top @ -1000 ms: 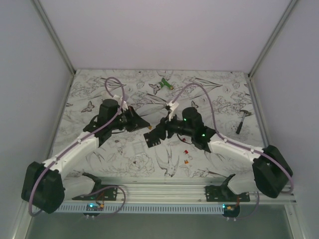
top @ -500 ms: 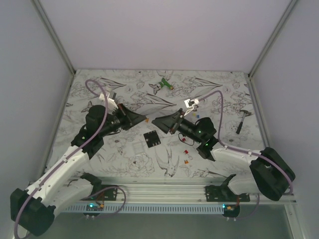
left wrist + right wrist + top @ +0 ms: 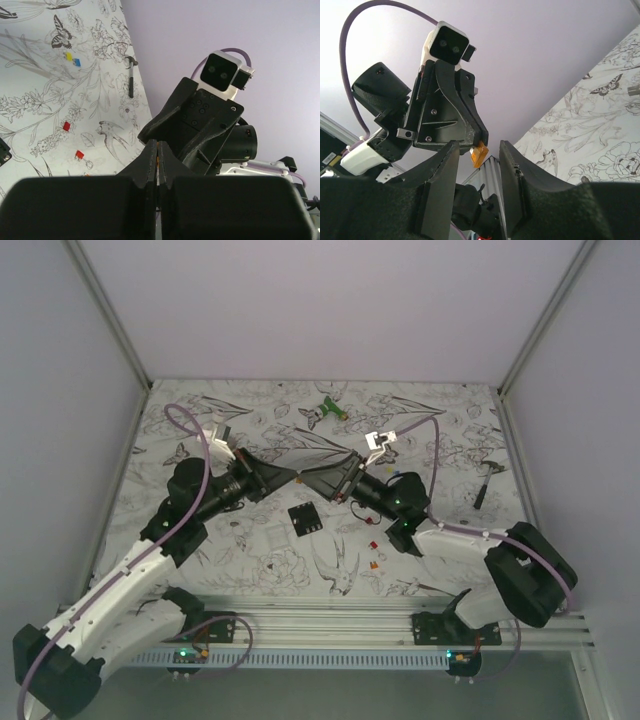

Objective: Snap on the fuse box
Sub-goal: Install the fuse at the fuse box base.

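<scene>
Two grippers meet, operator: your left gripper (image 3: 157,145) pinches an orange fuse (image 3: 480,153); your right gripper (image 3: 478,147) stands parted astride it, with the fuse box (image 3: 306,518) lying apart on the table.

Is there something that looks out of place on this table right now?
Yes. Several small fuses lie loose on the table right of the fuse box, not in its slots. One orange fuse is pinched by the left gripper in the air.

fuse box (image 3: 2,156) cut off at the edge left of the left gripper (image 3: 157,147), orange fuse (image 3: 159,161) mostly hidden between its fingers
</scene>
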